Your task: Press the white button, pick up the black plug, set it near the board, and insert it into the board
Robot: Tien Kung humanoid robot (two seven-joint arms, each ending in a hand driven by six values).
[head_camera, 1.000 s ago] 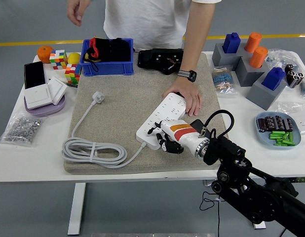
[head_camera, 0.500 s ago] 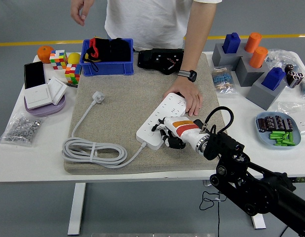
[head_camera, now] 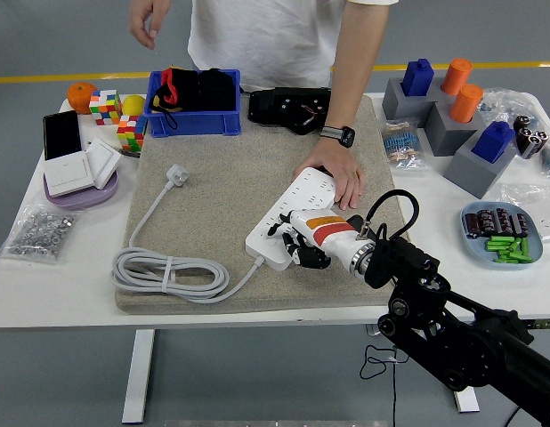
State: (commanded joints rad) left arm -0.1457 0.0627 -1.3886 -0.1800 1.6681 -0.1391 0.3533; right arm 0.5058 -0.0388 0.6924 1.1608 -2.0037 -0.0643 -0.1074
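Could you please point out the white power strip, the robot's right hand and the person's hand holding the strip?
white power strip [head_camera: 273,229]: head view, bare near end.
right hand [head_camera: 297,247]: head view, at its fingertips.
person's hand [head_camera: 339,174]: head view, back of hand.

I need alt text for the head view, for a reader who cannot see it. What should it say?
The robot's right hand rests on the near end of a white power strip lying on a beige mat. A person's hand holds down the strip's far end. The strip's coiled white cable and its white plug lie to the left.
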